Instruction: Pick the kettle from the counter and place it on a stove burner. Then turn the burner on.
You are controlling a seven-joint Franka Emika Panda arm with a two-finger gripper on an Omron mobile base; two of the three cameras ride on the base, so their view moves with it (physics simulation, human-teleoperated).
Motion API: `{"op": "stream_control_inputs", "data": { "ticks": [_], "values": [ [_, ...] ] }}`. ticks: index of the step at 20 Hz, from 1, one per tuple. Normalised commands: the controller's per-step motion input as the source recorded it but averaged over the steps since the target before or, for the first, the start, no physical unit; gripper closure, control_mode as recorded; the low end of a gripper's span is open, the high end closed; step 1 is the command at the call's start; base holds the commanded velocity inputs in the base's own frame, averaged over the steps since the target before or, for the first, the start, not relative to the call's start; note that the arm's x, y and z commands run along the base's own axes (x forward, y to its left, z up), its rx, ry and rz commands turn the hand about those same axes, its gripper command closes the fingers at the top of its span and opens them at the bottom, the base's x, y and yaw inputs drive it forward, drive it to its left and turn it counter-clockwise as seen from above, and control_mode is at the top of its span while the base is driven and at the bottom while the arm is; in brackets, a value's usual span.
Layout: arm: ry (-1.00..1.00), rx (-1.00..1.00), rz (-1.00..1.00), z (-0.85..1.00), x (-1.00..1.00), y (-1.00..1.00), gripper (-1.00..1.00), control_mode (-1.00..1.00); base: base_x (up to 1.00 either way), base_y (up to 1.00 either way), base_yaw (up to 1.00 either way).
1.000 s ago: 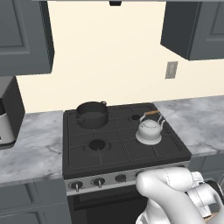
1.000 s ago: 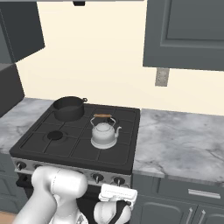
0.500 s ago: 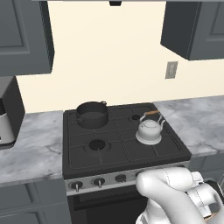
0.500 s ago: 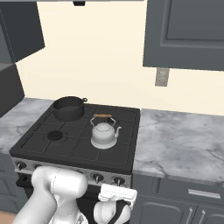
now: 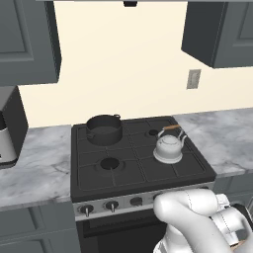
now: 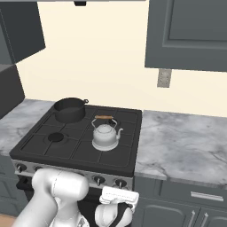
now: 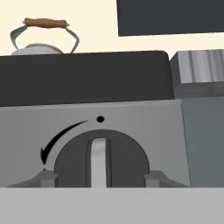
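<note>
Kettle (image 5: 168, 147): small, round and white-silver, with a brown wooden handle arched over the top. It sits on the black stove top (image 5: 123, 170), on the front right burner. In the hand view its handle and lid (image 7: 41, 37) peek up over the stove's front edge.
Pot (image 5: 104, 129): big, dark grey and round. It sits on the back left burner, well apart from the kettle.
Front left burner (image 5: 109, 163): a small round black ring under the grates, with nothing on it.
Counter (image 6: 186, 146): grey-white marble on both sides of the stove, over dark grey cupboards.
Knobs: a row of dark round knobs runs along the grey front panel (image 5: 133, 201) of the stove, below the burners.
Knob by the hand (image 7: 101, 162): dark and round, with a light stripe standing straight up. A black dot sits above it, and a curved black arrow bends down to the left beside it.
Gripper (image 7: 100, 178): it is low down in front of the stove, at the right end of the knob row. One finger tip (image 7: 43, 178) is at the left side of the knob and the other is at the right side. The jaws look open around the knob.
Arm (image 6: 57, 190): white and bent down low in front of the oven.
Wall: pale yellow, with a grey outlet plate (image 5: 193, 79) above the right counter.
</note>
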Motion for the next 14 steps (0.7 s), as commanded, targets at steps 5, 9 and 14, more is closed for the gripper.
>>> {"op": "stream_control_inputs", "data": {
  "ticks": [5, 9, 14],
  "values": [
    [0.04, -0.06, 0.01, 0.21, 0.03, 0.00, 1.00, -1.00, 0.00, 0.00, 0.00],
    [0.01, -0.02, 0.04, 0.36, 0.11, 0.00, 1.00, -1.00, 0.00, 0.00, 0.00],
    [0.00, -0.07, 0.06, 0.41, 0.12, 0.00, 1.00, -1.00, 0.00, 0.00, 0.00]
  ]
}}
